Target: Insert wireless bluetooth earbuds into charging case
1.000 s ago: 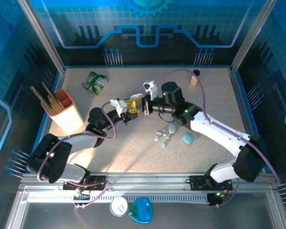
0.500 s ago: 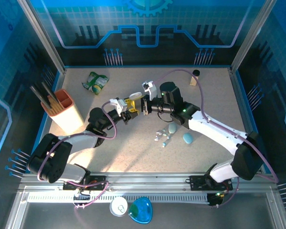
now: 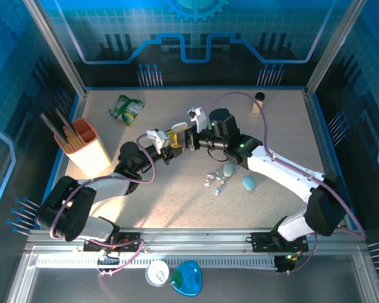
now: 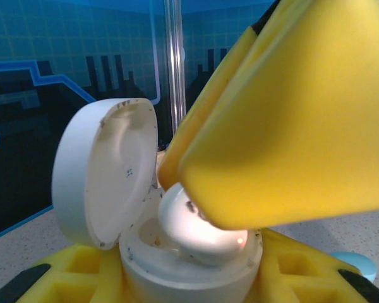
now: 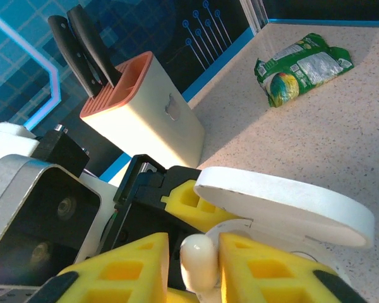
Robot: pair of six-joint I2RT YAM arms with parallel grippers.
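Speckled beige tabletop point(image 3: 145, 202) lies inside a blue-lit enclosure. Both arms meet above its middle around a white pebble-shaped charging case point(image 4: 177, 281), whose rounded lid point(image 4: 104, 177) stands hinged open.

The left gripper point(image 3: 174, 143) is clenched on the base of this case, with its yellow foam pads point(image 4: 82, 278) pressed against either side.

The right gripper point(image 3: 190, 140) reaches in from the case's right. A small white earbud point(image 5: 201, 252) sits between its yellow fingers point(image 5: 265, 268), close against one and with a thin dark gap to the other. Whether the grip is firm cannot be told. The left wrist view shows this earbud lying in the open mouth of the case, under a right finger.

More tiny white and pale teal earbuds point(image 3: 213, 182) lie on the table to the right of the case and nearer the arm bases, beside two teal pebble-shaped cases point(image 3: 248, 182).

A cream knife block with an orange top point(image 3: 85, 148) stands well to the left of the case. A green snack packet point(image 3: 126, 108) lies beyond the case and to its left.
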